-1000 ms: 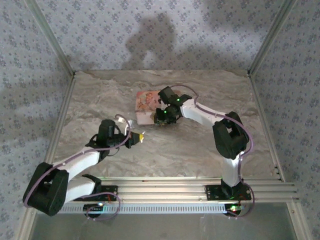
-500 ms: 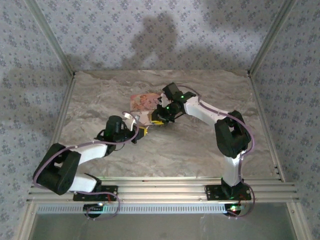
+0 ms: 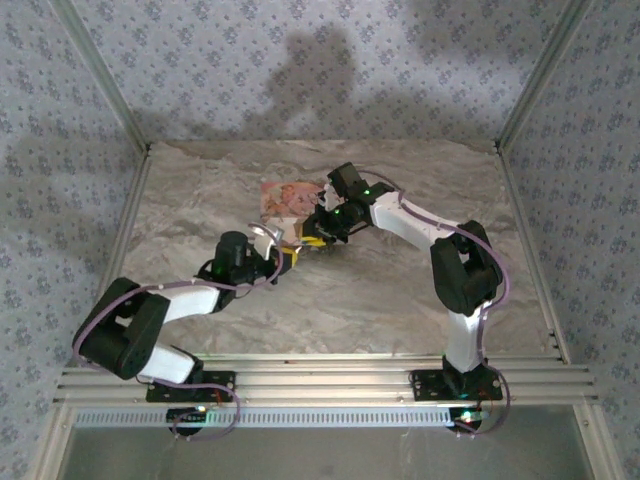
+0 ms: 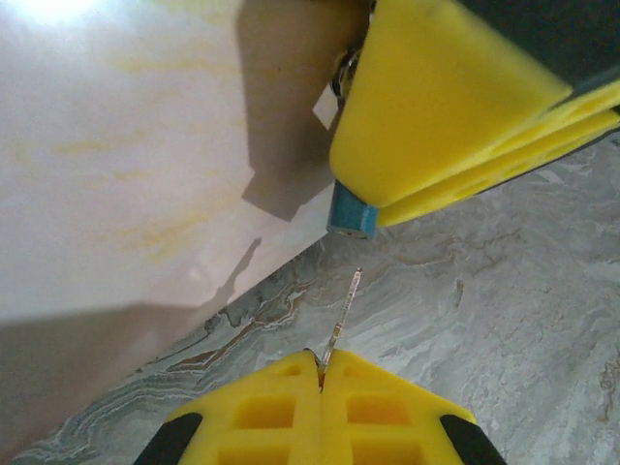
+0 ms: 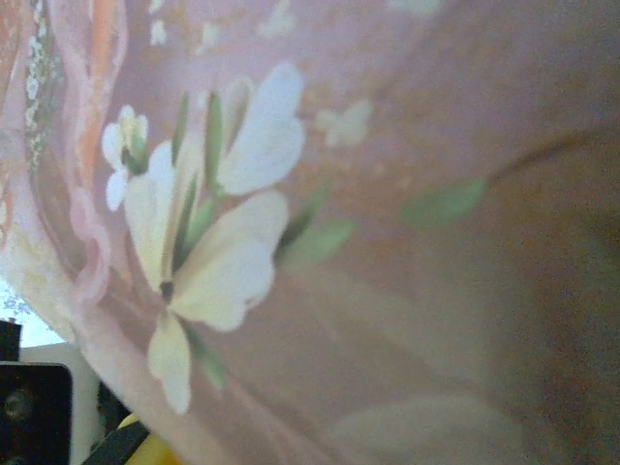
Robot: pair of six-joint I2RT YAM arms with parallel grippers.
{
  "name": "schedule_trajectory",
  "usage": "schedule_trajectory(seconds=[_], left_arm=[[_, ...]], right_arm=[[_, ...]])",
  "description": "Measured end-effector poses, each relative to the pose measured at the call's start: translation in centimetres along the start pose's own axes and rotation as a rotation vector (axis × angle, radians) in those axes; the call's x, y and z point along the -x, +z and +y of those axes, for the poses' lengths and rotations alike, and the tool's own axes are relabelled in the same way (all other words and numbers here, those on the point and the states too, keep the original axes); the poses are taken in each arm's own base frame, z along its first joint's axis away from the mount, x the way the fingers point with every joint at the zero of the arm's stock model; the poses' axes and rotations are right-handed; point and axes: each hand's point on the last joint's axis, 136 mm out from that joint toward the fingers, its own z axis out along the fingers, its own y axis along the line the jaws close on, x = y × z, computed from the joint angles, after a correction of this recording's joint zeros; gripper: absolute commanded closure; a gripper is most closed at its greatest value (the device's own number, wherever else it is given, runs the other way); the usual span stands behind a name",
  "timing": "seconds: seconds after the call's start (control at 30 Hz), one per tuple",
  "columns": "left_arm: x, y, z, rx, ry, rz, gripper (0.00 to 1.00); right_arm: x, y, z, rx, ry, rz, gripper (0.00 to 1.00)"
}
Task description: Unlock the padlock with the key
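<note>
Plainly, the left jaws were shut on the key (image 4: 341, 312), its tip just short of the padlock (image 4: 351, 219), which the right jaws gripped at the box's (image 4: 116, 174) near edge. Slight misalignment could bend or dislodge the key.

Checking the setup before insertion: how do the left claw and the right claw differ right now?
The left claw is shut on the key, its thin blade poking forward; the right claw pinches a small blue padlock. The left claw hangs over bare table; the right claw sits beside the pink box. Both have yellow fingers, tips facing each other.
</note>
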Motion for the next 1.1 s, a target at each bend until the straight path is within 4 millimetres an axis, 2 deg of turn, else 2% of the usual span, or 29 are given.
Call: schedule_trajectory(seconds=[0.13, 0.47, 1.1], left_arm=[[-0.1, 0.2, -0.1, 0.009, 0.008, -0.002, 1.00], [1.3, 0.2, 0.4, 0.051, 0.025, -0.059, 1.00], [1.1, 0.1, 0.1, 0.045, 0.031, -0.064, 1.00]], right_arm=[[0.0, 0.0, 0.0, 0.001, 0.019, -0.002, 1.00], [0.1, -0.4, 0.4, 0.006, 0.035, -0.013, 1.00], [0.1, -0.4, 0.4, 0.006, 0.045, -0.013, 1.00]])
